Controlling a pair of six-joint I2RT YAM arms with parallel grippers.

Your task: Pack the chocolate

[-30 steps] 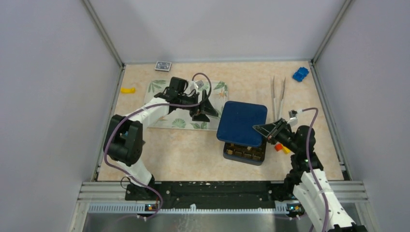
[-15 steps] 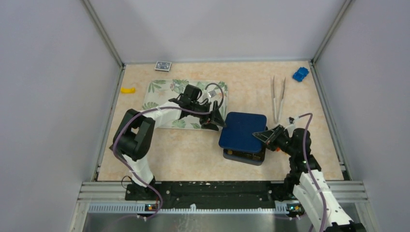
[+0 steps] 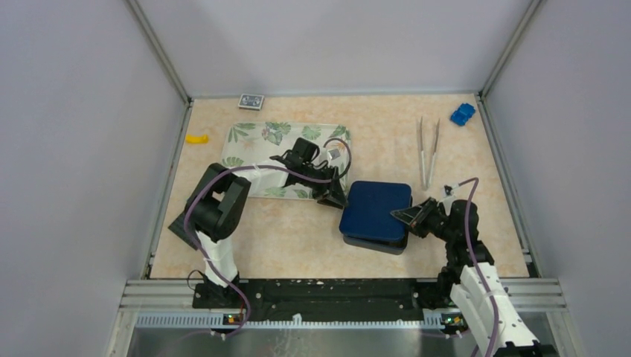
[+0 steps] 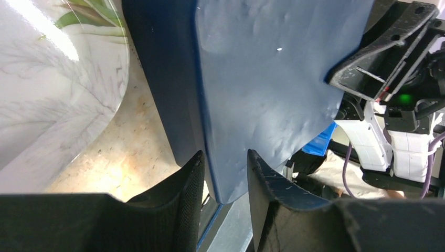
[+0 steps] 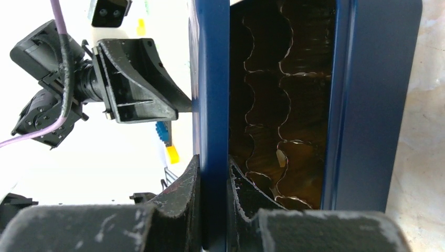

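My right end effector (image 5: 213, 160) clamps the lid (image 3: 376, 210) edge. My left end effector (image 4: 225, 155) straddles the opposite edge, pinch unclear, to square it over the chocolate (image 5: 282, 157) in the box (image 3: 372, 244) by the desk's (image 3: 298, 238) near edge.

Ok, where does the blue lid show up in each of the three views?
Top external: blue lid just right of centre.
Left wrist: it fills the upper middle, its edge between the left gripper's fingers.
Right wrist: edge-on, a vertical blue band left of centre, pinched by the right gripper.
Shared landmark: the left gripper, at the lid's left edge from above, at its far edge in the right wrist view.
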